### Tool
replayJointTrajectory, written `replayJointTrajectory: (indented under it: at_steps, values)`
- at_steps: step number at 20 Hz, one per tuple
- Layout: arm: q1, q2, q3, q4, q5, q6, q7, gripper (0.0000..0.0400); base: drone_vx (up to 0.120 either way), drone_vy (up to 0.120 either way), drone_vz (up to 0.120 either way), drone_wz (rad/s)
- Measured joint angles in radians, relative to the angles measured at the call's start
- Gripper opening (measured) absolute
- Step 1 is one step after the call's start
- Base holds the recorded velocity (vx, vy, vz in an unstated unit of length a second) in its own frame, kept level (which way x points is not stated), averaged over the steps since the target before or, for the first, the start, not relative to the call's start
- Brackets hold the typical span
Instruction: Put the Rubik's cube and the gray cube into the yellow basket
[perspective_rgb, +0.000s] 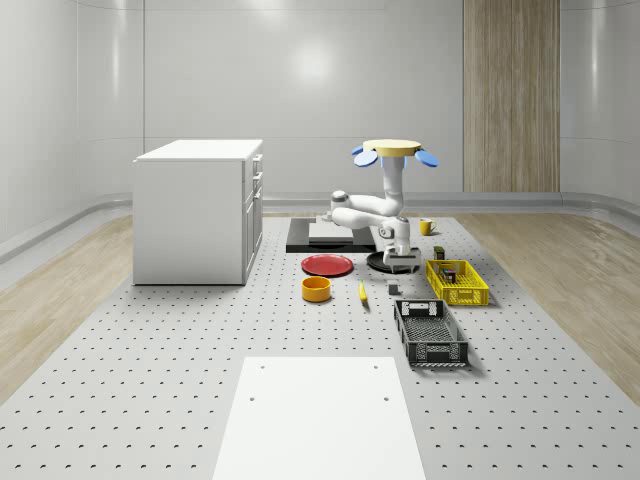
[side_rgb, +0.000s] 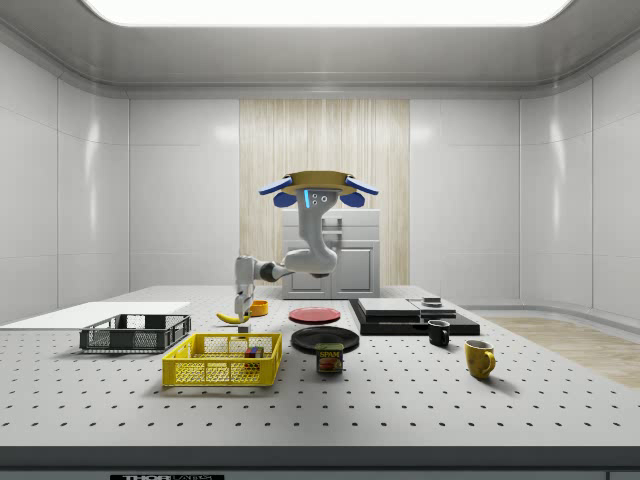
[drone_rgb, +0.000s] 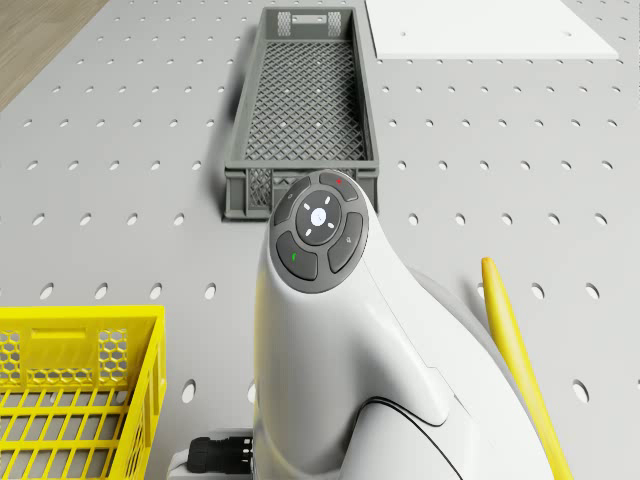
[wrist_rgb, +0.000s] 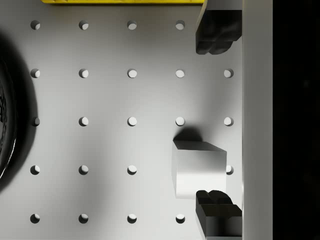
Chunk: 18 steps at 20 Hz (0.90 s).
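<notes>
The gripper (wrist_rgb: 218, 122) is held open above the table; the gray cube (wrist_rgb: 199, 169) lies below it, close against one fingertip (wrist_rgb: 216, 205), off-centre between the jaws.

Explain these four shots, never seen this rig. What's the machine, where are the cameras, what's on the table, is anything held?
It is a simulated drone carrying a white arm with two fingers. The drone hovers above the table, over the black plate; the arm hangs down with its gripper low over the table beside the yellow basket.

Two cameras are off the robot: one looks down on the whole scene, one stands at its side. A third sits on the drone's body, the fourth on the wrist.

On the table: the yellow basket with something small already inside, a dark crate, a red plate, an orange bowl, a banana, a can, two mugs and a white cabinet.

Nothing is held. In the wrist view the open fingers hang over the gray cube, which sits on the table.
</notes>
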<state>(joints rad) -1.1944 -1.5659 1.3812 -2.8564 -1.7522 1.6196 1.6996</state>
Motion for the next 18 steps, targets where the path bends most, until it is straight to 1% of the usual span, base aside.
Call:
replayJointTrajectory:
  at_steps: [2,4,7,8,13,14,16,18]
  values:
    - [0.000,-0.001,0.000,0.000,0.000,0.001,0.000,0.0400,0.000,-0.120,-0.020,0.000]
    - [0.000,-0.001,0.000,0.000,0.001,0.001,0.000,0.0400,0.000,-0.120,-0.120,0.000]
    - [0.000,-0.002,0.000,0.000,0.001,0.002,0.000,0.0400,0.000,-0.120,0.000,0.000]
    - [-0.001,-0.003,0.000,0.000,0.001,0.002,0.000,0.0400,0.000,-0.080,-0.080,0.000]
    - [-0.001,-0.004,0.000,0.000,0.002,0.004,0.001,0.0400,0.000,0.000,-0.120,0.000]
    - [-0.001,-0.004,0.001,0.000,0.002,0.004,0.001,0.0400,0.040,0.000,0.000,0.000]
    - [-0.001,-0.005,0.001,0.000,0.002,0.005,0.001,0.0400,0.120,0.000,0.000,0.000]
    - [-0.001,-0.005,0.001,0.000,0.002,0.005,0.001,0.0400,0.000,0.000,0.000,0.000]
